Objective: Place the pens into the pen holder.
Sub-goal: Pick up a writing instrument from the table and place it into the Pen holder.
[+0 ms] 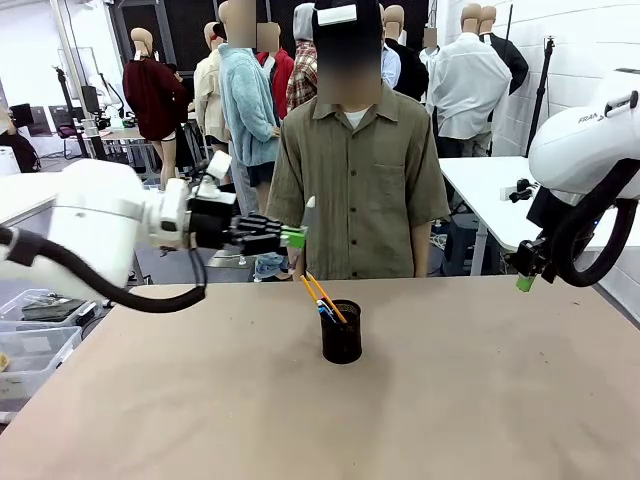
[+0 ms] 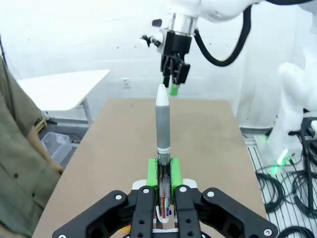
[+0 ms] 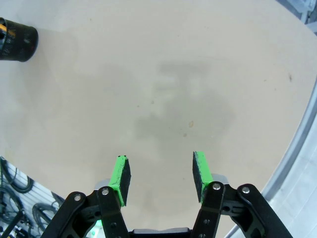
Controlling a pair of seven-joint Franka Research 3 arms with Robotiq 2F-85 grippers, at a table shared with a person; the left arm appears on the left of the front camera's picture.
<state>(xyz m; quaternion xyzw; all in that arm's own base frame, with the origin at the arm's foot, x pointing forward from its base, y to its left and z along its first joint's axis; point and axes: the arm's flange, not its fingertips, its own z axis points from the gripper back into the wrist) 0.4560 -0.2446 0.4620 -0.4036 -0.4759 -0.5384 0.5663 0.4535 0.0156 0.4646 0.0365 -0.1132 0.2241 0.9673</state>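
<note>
My left gripper [image 1: 294, 237] hangs above the table's far left part, shut on the silver-white click pen [image 1: 309, 214]. In the left wrist view that pen [image 2: 163, 119] sticks straight out from between the green pads of the left gripper [image 2: 163, 171]. The black mesh pen holder [image 1: 342, 332] stands mid-table, below and to the right of the held pen. Two yellow-orange pencils [image 1: 320, 293] and a blue pen [image 1: 323, 310] lean out of it. My right gripper [image 1: 525, 283] hovers high at the right. It is open in its wrist view [image 3: 161, 173], with nothing between the fingers, and the pen holder [image 3: 17, 33] sits far off.
A person in an olive shirt [image 1: 352, 185] stands at the far edge, right behind the holder. The tan table [image 1: 480, 400] is bare around the holder. Clear plastic bins [image 1: 30, 345] sit off the left edge. The right arm's gripper [image 2: 174, 79] hangs ahead of the held pen.
</note>
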